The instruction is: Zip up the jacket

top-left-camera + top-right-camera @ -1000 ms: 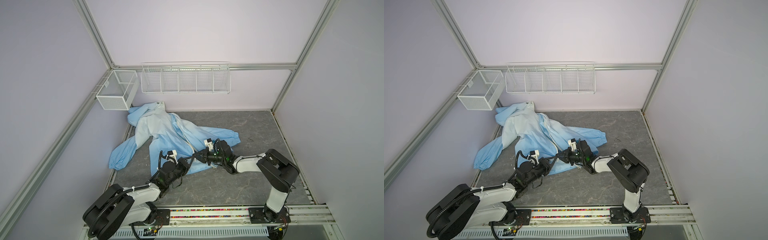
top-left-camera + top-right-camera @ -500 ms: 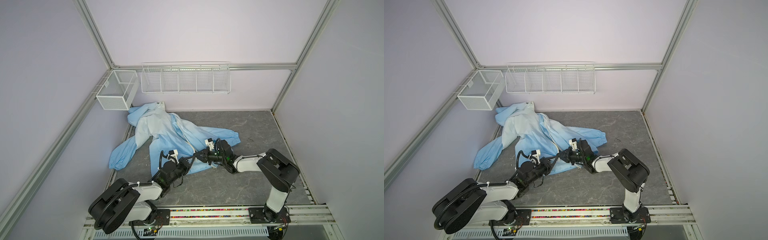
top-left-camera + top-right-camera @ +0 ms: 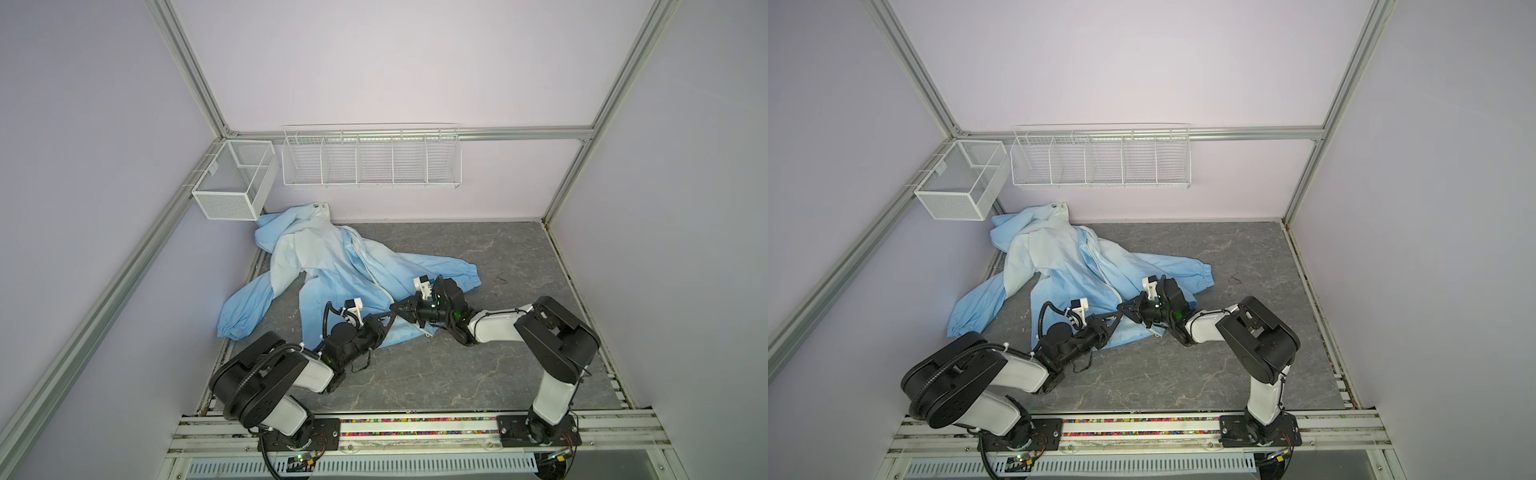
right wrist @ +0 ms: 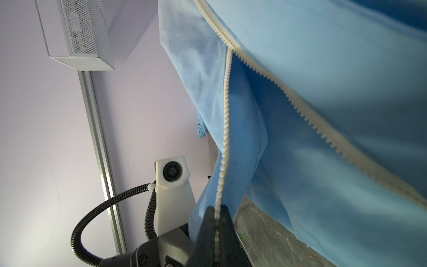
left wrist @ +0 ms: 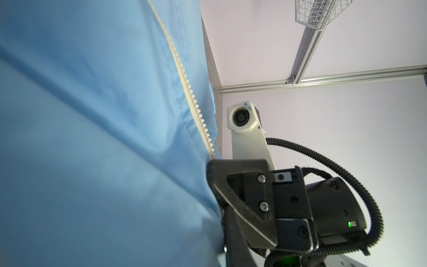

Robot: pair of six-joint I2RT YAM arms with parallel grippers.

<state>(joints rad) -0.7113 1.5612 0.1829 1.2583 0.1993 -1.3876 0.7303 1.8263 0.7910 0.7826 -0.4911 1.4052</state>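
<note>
At the bottom edge of the jacket (image 3: 332,266), my left hand (image 3: 388,321) and right hand (image 3: 398,307), tips nearly touching, pinch shut on its zipper (image 3: 370,270), which runs away toward the hood (image 3: 291,216).

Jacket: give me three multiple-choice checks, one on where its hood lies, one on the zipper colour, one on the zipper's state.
1. The hood of the jacket lies: A at the front rail; B by the back wall; C against the right wall.
2. The zipper teeth are: A cream-white; B black; C red.
3. In the right wrist view the two tooth rows are: A meshed; B hidden; C apart.
B: both top views show it at the wall's foot. A: both wrist views show pale teeth. C: the rows fork there.
</note>
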